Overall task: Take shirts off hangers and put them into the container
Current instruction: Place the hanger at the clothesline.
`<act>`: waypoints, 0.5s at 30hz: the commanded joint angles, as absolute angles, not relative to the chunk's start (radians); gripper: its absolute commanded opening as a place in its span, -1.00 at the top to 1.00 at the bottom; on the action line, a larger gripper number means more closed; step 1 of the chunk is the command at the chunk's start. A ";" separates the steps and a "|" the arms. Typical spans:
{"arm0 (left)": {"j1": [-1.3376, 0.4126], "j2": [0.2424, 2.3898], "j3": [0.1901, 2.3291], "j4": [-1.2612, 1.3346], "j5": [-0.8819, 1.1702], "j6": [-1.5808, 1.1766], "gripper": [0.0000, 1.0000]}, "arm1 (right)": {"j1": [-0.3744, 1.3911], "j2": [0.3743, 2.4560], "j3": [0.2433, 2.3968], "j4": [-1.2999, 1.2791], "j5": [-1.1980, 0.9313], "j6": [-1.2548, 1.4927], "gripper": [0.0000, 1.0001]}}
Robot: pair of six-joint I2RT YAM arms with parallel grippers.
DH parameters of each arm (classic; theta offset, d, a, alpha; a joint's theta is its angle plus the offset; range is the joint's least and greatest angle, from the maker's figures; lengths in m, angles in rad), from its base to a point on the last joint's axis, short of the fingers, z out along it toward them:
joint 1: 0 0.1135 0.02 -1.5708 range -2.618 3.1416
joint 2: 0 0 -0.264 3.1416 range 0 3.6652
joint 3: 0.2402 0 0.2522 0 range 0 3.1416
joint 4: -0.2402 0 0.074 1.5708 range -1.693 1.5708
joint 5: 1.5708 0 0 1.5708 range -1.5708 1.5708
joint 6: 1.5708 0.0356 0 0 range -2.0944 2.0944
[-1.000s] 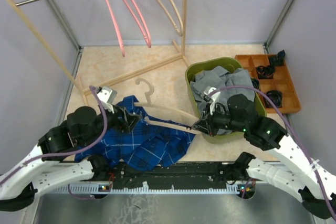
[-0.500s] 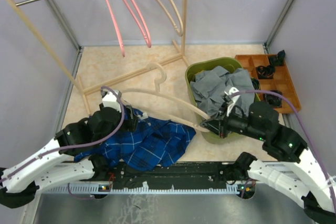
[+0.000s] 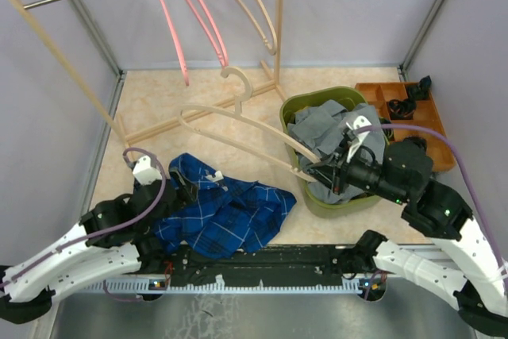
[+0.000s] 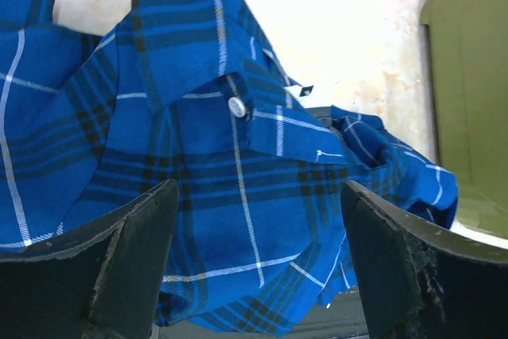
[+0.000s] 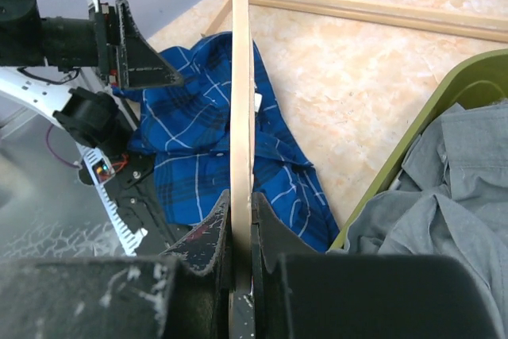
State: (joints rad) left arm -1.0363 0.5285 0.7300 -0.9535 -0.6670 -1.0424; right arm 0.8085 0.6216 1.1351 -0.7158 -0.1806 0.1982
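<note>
The blue checked shirt (image 3: 226,212) lies crumpled on the table near the front, free of any hanger. My left gripper (image 3: 181,196) hovers at its left edge, open, and in the left wrist view the blue shirt (image 4: 238,164) lies between and beyond the spread jaws of the left gripper (image 4: 262,267), with nothing gripped. My right gripper (image 3: 317,168) is shut on one end of a pale wood-coloured hanger (image 3: 237,107), held in the air above the table. In the right wrist view the right gripper (image 5: 242,212) pinches the hanger (image 5: 242,77). The olive-green container (image 3: 295,109) holds a grey shirt (image 3: 317,129).
A wooden rack (image 3: 214,105) stands at the back with two pink hangers (image 3: 178,29) and a pale hanger (image 3: 254,5) on its rod. An orange compartment tray (image 3: 421,129) sits right of the container. Grey walls close in both sides.
The right gripper has lifted the pale hanger up and back, out of the blue shirt. The left gripper has drawn back to the left and opened wider, leaving the shirt on the table.
</note>
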 commanded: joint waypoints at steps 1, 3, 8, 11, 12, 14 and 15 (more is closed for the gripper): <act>-1.035 0.516 0.683 -0.985 -0.666 -1.179 -0.77 | 0.807 0.667 1.192 -0.575 -0.164 0.172 1.00; -1.035 0.516 0.660 -0.969 -0.643 -1.192 -0.77 | 0.809 0.684 1.197 -0.543 -0.175 0.166 1.00; -1.035 0.517 0.599 -0.917 -0.605 -1.230 -0.77 | 0.886 0.754 1.222 -0.531 -0.113 0.124 1.00; -1.035 0.519 0.573 -0.894 -0.596 -1.236 -0.77 | 1.060 0.795 1.235 -0.508 0.035 0.076 1.00; -1.035 0.521 0.567 -0.887 -0.594 -1.238 -0.77 | 1.114 0.814 1.248 -0.500 0.102 0.058 1.00; -1.035 0.524 0.554 -0.874 -0.587 -1.239 -0.77 | 1.215 0.861 1.265 -0.475 0.253 0.031 1.00; -1.035 0.525 0.547 -0.867 -0.582 -1.243 -0.77 | 1.252 0.887 1.276 -0.457 0.322 0.020 1.00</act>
